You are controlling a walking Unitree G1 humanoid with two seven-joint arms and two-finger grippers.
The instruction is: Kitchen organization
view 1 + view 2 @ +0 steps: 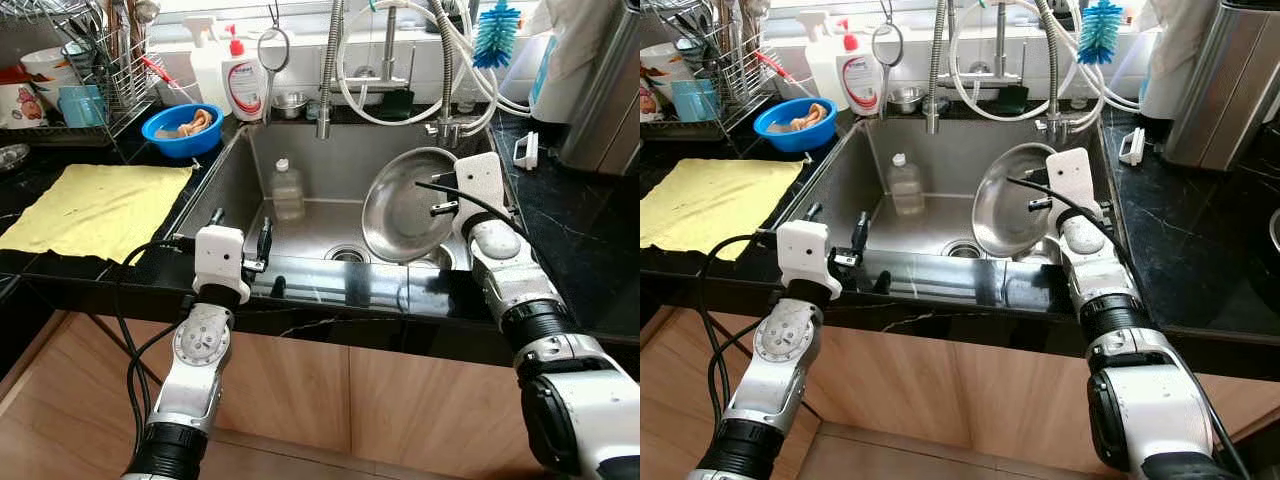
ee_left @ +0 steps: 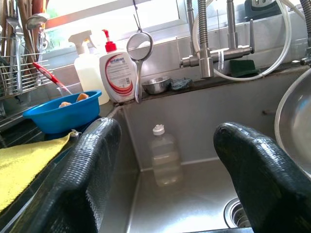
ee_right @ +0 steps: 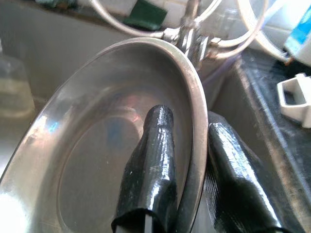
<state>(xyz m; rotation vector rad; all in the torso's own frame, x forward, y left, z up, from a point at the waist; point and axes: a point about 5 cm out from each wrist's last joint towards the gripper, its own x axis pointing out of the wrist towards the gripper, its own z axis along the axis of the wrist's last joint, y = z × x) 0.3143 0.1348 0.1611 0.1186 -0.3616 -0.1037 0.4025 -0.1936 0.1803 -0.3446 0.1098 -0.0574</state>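
Observation:
A round steel bowl (image 1: pixel 405 205) is held tilted on edge over the right side of the sink (image 1: pixel 300 165). My right gripper (image 3: pixel 187 145) is shut on its rim, one finger (image 3: pixel 153 165) inside the bowl and the other outside. My left gripper (image 1: pixel 240 225) hovers open over the sink's front left edge, holding nothing. A clear plastic bottle (image 2: pixel 164 155) stands upright at the back left of the sink.
A yellow cloth (image 1: pixel 95 205) lies on the black counter at left. Behind it are a blue bowl (image 1: pixel 183 128) with food, a dish rack (image 1: pixel 90 70), soap bottles (image 1: pixel 243 85) and a hanging strainer (image 1: pixel 273 48). Faucet hoses (image 1: pixel 400 60) hang over the sink.

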